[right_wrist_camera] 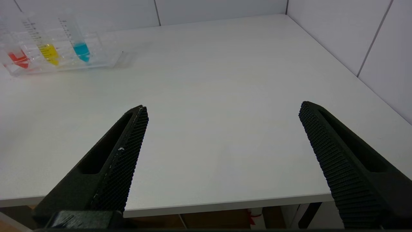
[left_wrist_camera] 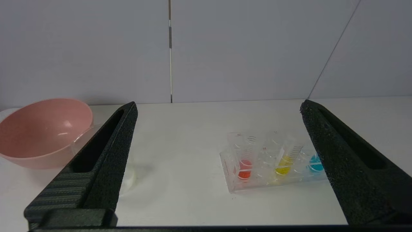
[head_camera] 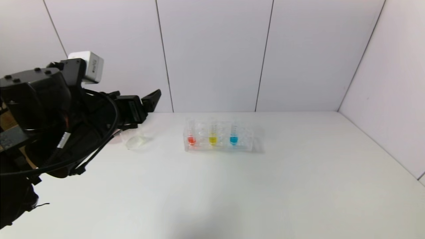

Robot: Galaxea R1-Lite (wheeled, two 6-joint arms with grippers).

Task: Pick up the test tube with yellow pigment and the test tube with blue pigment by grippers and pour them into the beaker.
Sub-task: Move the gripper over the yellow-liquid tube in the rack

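Hovering above the beaker (head_camera: pixel 134 141), the left gripper (left_wrist_camera: pixel 219 109) holds nothing, jaws spread wide; the right gripper (right_wrist_camera: pixel 222 111) gapes over the table's (right_wrist_camera: pixel 225 80) near edge. Yellow tube (head_camera: pixel 212 135) and blue tube (head_camera: pixel 233 135) stand racked.

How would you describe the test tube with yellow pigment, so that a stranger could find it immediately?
Look at the white table, then at the clear tube rack near its back wall. Three tubes stand upright in it in one row. The test tube with yellow pigment is the middle one, between the red-liquid tube and the test tube with blue pigment.
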